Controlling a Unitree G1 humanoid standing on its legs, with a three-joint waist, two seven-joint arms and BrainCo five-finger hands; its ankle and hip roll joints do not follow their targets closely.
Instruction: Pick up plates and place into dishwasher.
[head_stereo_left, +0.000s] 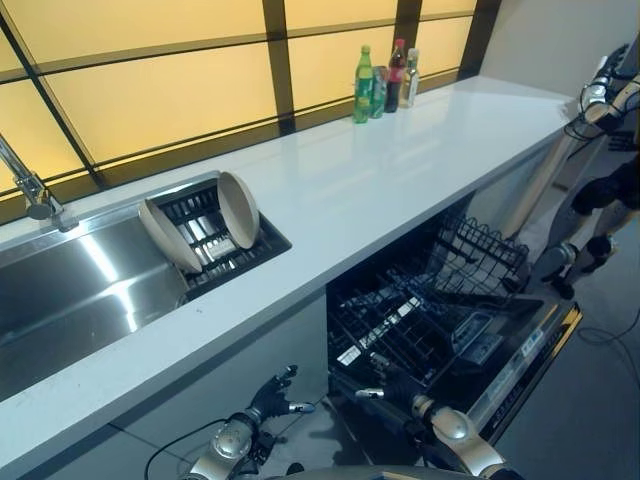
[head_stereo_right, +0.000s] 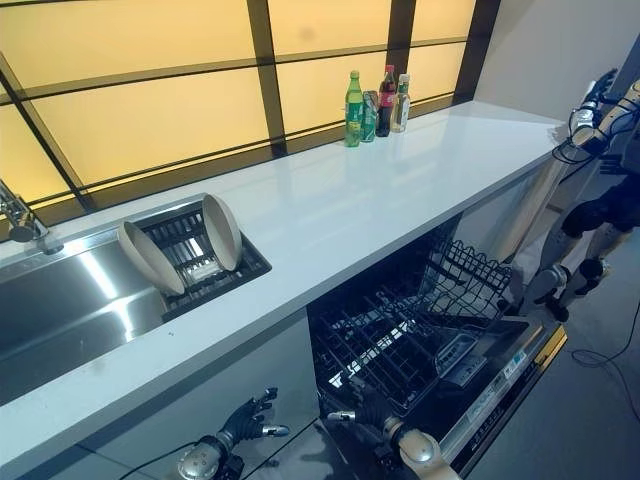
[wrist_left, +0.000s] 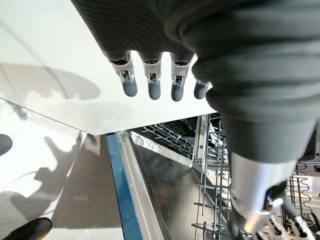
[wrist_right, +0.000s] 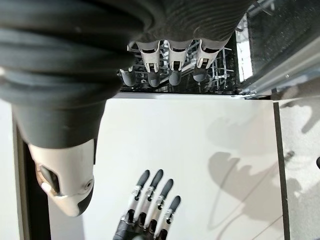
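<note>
Left eye view shows both plates propped on edge in the sink's drying rack, while the left hand and right hand hang low, fingers loose and empty, beside the open dishwasher.

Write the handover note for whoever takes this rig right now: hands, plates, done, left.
Left hand: open, holding nothing, low in front of the cabinet below the counter.
Right hand: open, holding nothing, low at the near edge of the dishwasher's lower rack.
Plates: the left plate and the right plate stand tilted on edge in the dish rack set into the counter beside the sink.
Dishwasher: door down, racks pulled out; I see no plates in them.
Done: nothing loaded yet.
Left: pick up both plates and set them in the dishwasher.
</note>
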